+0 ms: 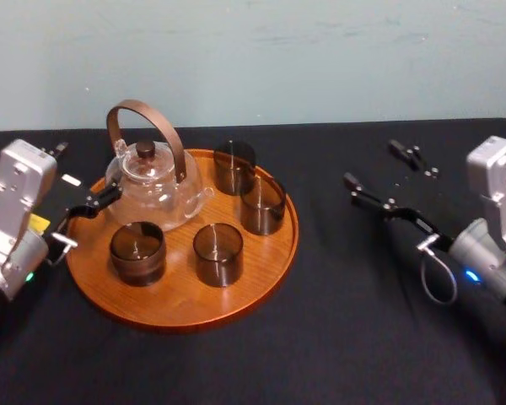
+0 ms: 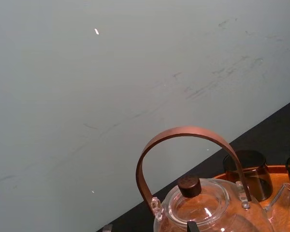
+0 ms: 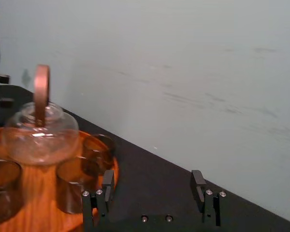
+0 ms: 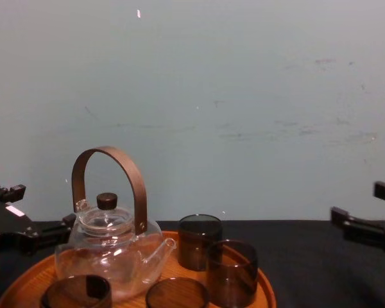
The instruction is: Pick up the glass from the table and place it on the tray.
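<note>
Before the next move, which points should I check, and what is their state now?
1. Four glasses stand upright on the tray: ok.
2. The right gripper is open and empty above the table, right of the tray: ok.
3. The left gripper is open and empty at the tray's left edge: ok.
4. The left gripper is clear of the teapot: cannot tell.
5. The teapot is upright, lid on: ok.

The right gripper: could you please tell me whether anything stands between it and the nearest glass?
Nothing visible does: only black table lies between the right gripper, jaws open, and the glass at the tray's right side. The left gripper sits beside the teapot.
</note>
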